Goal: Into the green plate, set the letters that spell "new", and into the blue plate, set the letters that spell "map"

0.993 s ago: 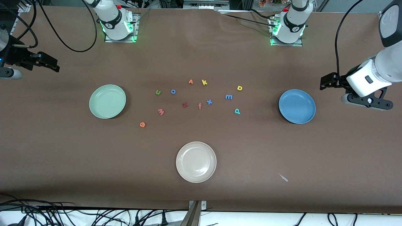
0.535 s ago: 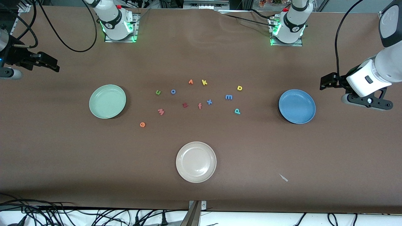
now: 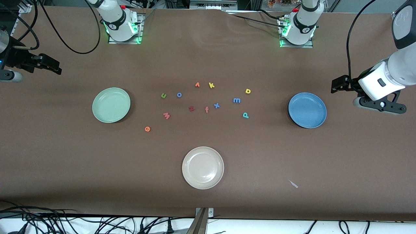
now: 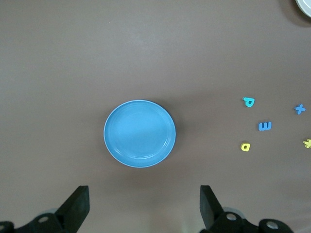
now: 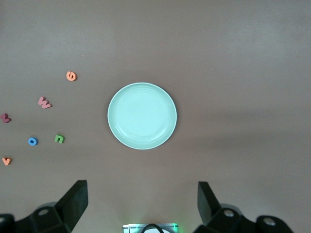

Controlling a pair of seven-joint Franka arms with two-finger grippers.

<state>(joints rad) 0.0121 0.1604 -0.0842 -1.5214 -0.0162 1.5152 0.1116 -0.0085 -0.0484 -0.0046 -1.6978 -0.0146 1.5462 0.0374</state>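
The green plate [image 3: 111, 105] [image 5: 142, 115] lies toward the right arm's end and holds nothing. The blue plate [image 3: 307, 110] [image 4: 140, 133], also bare, lies toward the left arm's end. Between them on the table are the green n [image 3: 163, 95], orange e [image 3: 147, 129], pinkish w [image 3: 166, 115], blue m [image 3: 237, 100], yellow a [image 3: 248, 91] and teal p [image 3: 245, 115]. My left gripper [image 3: 338, 85] [image 4: 144, 204] hangs open and holding nothing over the table's end past the blue plate. My right gripper [image 3: 48, 65] [image 5: 142, 201] hangs open, holding nothing, past the green plate.
A cream-white plate [image 3: 202, 167] sits nearer the front camera, mid-table. Other letters lie among the task ones: blue o [image 3: 179, 95], yellow k [image 3: 211, 85], dark red z [image 3: 191, 109], salmon f [image 3: 206, 110], blue x [image 3: 216, 105], and an orange one [image 3: 197, 84].
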